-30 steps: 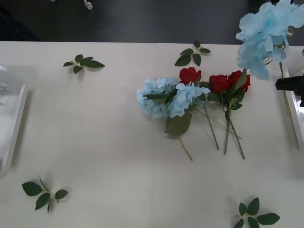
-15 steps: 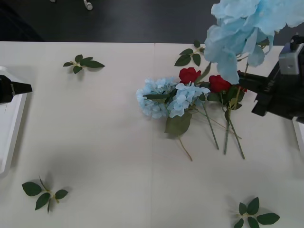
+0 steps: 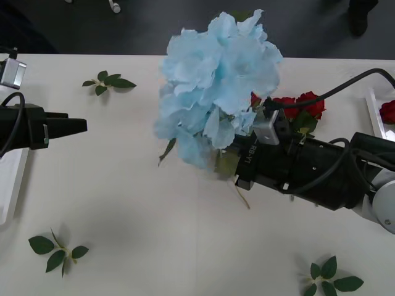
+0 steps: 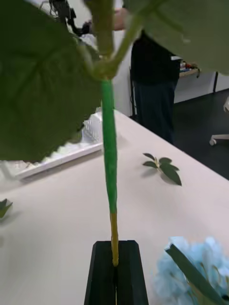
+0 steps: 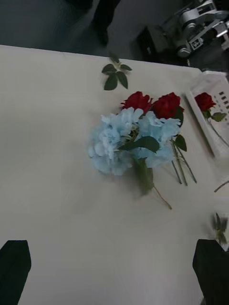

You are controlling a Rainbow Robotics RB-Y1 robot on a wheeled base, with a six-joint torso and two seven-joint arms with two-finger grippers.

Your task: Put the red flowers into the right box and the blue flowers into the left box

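Note:
A big blue flower hangs over the table's middle; its green stem is pinched in my shut right gripper. More blue flowers lie on the table beside three red flowers, which in the front view peek out as red flowers behind the right arm. The right box at the right edge holds one red flower. My left gripper hovers open at the left, near the left box, with its fingers wide apart.
Loose green leaf sprigs lie at the far left, front left and front right. Another sprig sits behind the flower pile. A person stands beyond the table's far edge.
My right arm has swung leftward from the right edge to the table's middle, carrying the blue flower. My left arm has reached in from the left edge.

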